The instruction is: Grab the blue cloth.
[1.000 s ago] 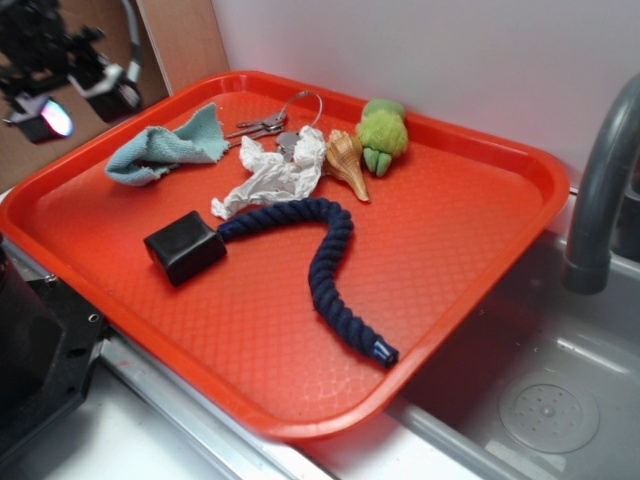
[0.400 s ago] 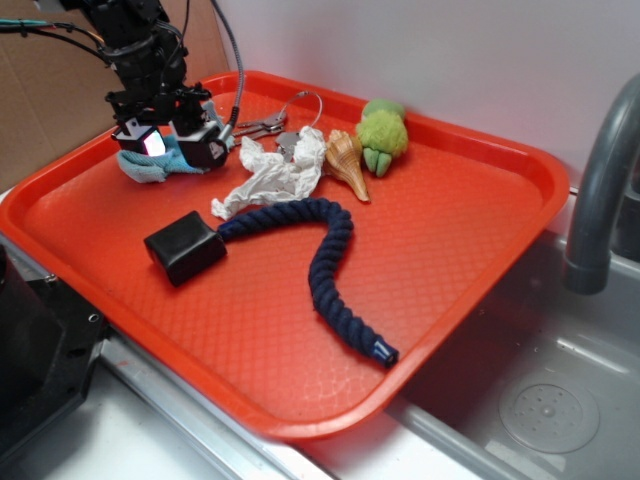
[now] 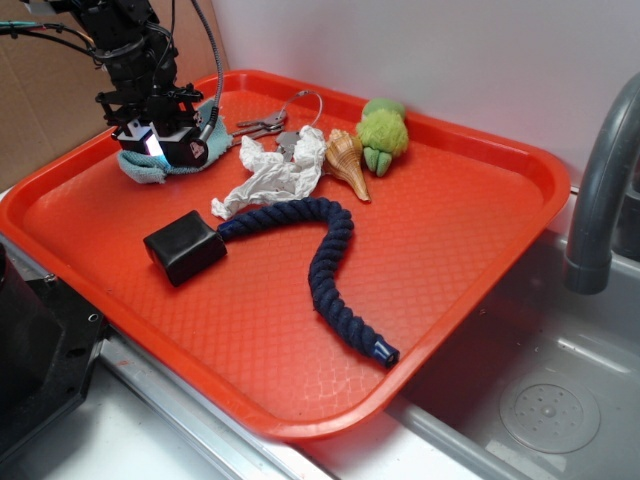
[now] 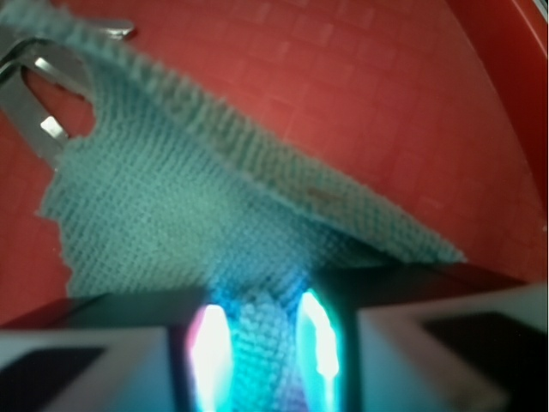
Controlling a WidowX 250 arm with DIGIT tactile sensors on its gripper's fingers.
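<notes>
The blue cloth [image 3: 160,168] is a small pale teal rag lying at the far left corner of the red tray [image 3: 470,230]. My gripper [image 3: 165,148] is down on the cloth and mostly covers it in the exterior view. In the wrist view the cloth [image 4: 189,197] fills the middle, and a fold of it lies between my two lit pads [image 4: 210,348]. The gripper [image 4: 257,343] is closing on that fold.
A white paper wad [image 3: 272,175], keys [image 3: 265,124], a seashell [image 3: 346,160] and a green plush toy [image 3: 382,135] lie behind. A navy rope [image 3: 325,260] and a black block [image 3: 184,246] lie mid-tray. A sink and faucet [image 3: 600,190] are to the right.
The gripper came down from the upper left onto the cloth. Since 0.4 s ago it has shifted slightly left and begun closing on a fold.
</notes>
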